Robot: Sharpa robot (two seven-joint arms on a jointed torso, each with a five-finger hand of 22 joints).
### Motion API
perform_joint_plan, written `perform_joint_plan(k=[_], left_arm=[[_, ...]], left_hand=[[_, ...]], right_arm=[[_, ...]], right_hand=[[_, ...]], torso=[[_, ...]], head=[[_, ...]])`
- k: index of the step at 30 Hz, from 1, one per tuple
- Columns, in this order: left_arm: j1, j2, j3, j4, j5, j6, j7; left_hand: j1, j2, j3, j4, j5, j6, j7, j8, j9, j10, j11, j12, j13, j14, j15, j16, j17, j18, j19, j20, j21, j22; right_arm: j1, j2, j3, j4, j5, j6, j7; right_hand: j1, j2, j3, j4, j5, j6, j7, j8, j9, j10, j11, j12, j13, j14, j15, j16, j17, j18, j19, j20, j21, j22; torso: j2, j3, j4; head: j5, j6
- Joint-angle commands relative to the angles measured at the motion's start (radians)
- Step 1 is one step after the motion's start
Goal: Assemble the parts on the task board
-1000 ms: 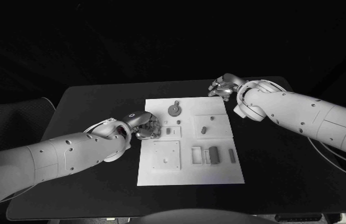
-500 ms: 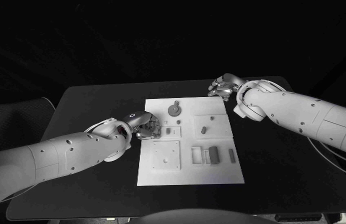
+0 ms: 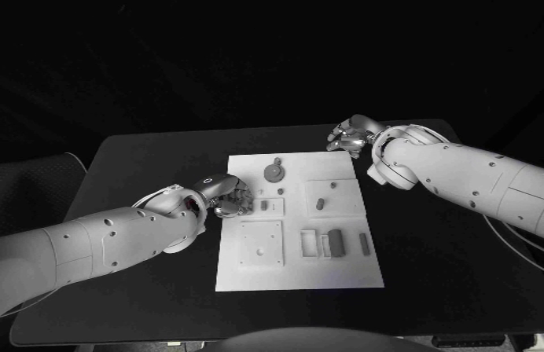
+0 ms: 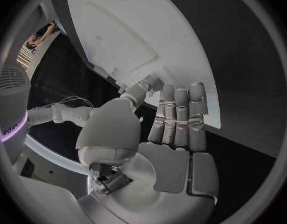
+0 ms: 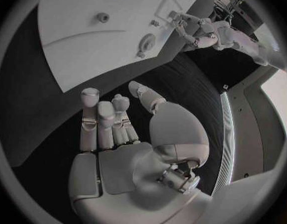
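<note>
White and flat, the task board lies in the middle of the black counter, its near edge short of the counter's front rim, with bare dark surface on both long sides. On its near half sit a raised square plate with a small hole on the left and, to the right, a dark upright block beside a pale rectangular frame, then a slim dark bar close to the right edge. At the board's left edge, about midway up, the left hand hangs over the rim, silver fingers curled downward; the left wrist view shows the fingers lying straight and side by side with the thumb apart, over the board edge, and nothing visible in the palm. Whether the fingertips touch a part cannot be told. Just beside it lies a small dark oblong part, and farther right an oval one in a raised square. Near the far edge rests a round disc part with a stub on top. Beyond the board's far right corner, the right hand hovers above bare counter, fingers loosely curved, holding nothing.
</note>
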Motion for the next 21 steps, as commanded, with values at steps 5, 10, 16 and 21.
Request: perform_joint_plan(k=[5,10,16,21], left_arm=[[0.0,0.003,0.0,0.001,0.003,0.027,-0.003],[0.0,0.002,0.0,0.001,0.003,0.034,-0.004],[0.0,0.0,0.0,0.002,0.004,0.044,-0.006],[0.0,-0.002,0.0,0.002,0.004,0.05,-0.008]], left_hand=[[-0.003,0.017,0.014,0.021,0.003,0.005,0.002,0.0,0.003,-0.014,0.001,0.007,-0.004,-0.012,0.001,0.011,-0.007,0.061,-0.013,0.0,0.007,0.019],[-0.005,0.02,0.023,0.03,0.002,0.004,0.002,-0.001,0.004,-0.02,0.002,0.009,-0.006,-0.018,0.002,0.015,-0.011,0.062,-0.016,0.001,0.007,0.019],[-0.005,0.024,0.03,0.037,0.002,0.003,0.003,-0.001,0.005,-0.025,0.003,0.011,-0.007,-0.023,0.004,0.019,-0.015,0.062,-0.02,0.002,0.007,0.019],[-0.002,0.023,0.034,0.037,0.002,0.002,0.003,-0.002,0.006,-0.029,0.003,0.014,-0.008,-0.027,0.004,0.022,-0.017,0.062,-0.022,0.002,0.007,0.019]], right_arm=[[0.0,0.0,0.0,0.002,-0.002,0.001,0.007],[0.0,-0.001,0.0,0.002,-0.002,0.001,0.007],[0.0,-0.001,0.0,0.002,-0.002,0.002,0.006],[0.0,-0.001,0.0,0.002,-0.002,0.003,0.005]], right_hand=[[-0.008,0.002,0.005,-0.002,0.006,0.004,0.013,0.006,-0.001,-0.006,-0.001,0.005,-0.001,-0.001,0.0,0.005,-0.002,0.06,0.001,-0.008,-0.005,0.013],[-0.009,0.002,0.005,-0.002,0.006,0.004,0.013,0.007,-0.001,-0.006,-0.001,0.005,-0.001,-0.001,0.0,0.005,-0.002,0.06,0.001,-0.008,-0.005,0.013],[-0.009,0.002,0.005,-0.002,0.006,0.004,0.012,0.007,-0.001,-0.006,-0.001,0.005,-0.001,-0.001,0.0,0.005,-0.002,0.06,0.001,-0.008,-0.005,0.013],[-0.009,0.002,0.005,-0.002,0.006,0.004,0.012,0.007,-0.001,-0.006,-0.001,0.005,-0.001,-0.001,0.0,0.005,-0.002,0.06,0.001,-0.008,-0.005,0.013]], torso=[[0.0,0.0004,-0.0003],[0.0,0.0004,0.0],[0.0,0.0,-0.0002],[0.0,-0.0002,0.0001]], head=[[-0.001,0.0],[-0.001,-0.002],[-0.001,-0.001],[-0.001,-0.002]])
